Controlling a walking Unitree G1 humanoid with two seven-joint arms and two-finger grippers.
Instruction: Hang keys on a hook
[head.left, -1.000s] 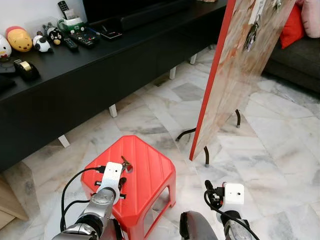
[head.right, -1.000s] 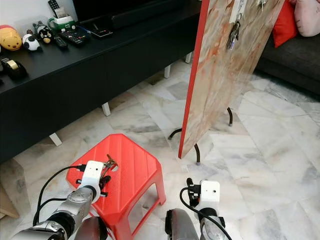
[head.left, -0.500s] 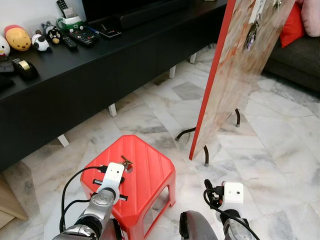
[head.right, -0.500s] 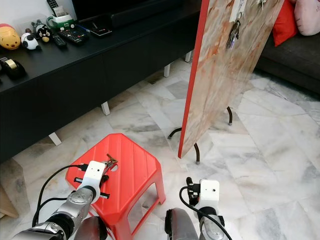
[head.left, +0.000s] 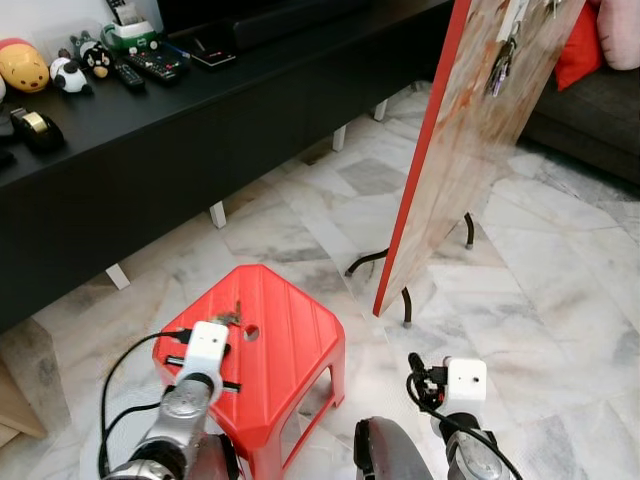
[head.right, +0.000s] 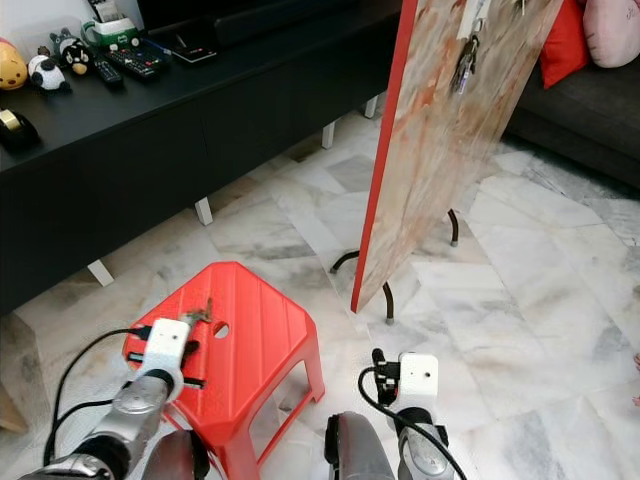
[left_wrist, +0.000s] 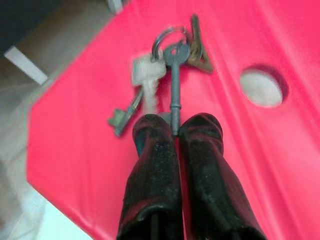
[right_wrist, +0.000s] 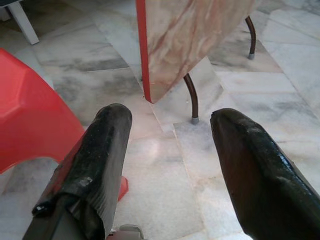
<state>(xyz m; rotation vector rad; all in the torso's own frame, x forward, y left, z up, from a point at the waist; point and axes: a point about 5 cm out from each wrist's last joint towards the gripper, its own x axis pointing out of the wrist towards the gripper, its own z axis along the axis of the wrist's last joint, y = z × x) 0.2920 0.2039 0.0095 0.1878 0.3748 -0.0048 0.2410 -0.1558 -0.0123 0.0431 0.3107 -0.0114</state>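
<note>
Left end effector (left_wrist: 176, 131) pinching a key of the bunch on the red stool (left_wrist: 260, 165).

The keys (left_wrist: 165, 65) are lying on the stool top: a grey long-shanked key, a pale one, a small dark one and a brass one, all sharing a metal ring. The grey shank is sitting between the closed fingertips, the ring and other keys just beyond them, beside the stool's hole. The right end effector (right_wrist: 170, 125) is hanging with fingers spread over the marble floor (right_wrist: 165, 165).

Bright, even indoor light; head views sharp, left wrist view blurred.
</note>
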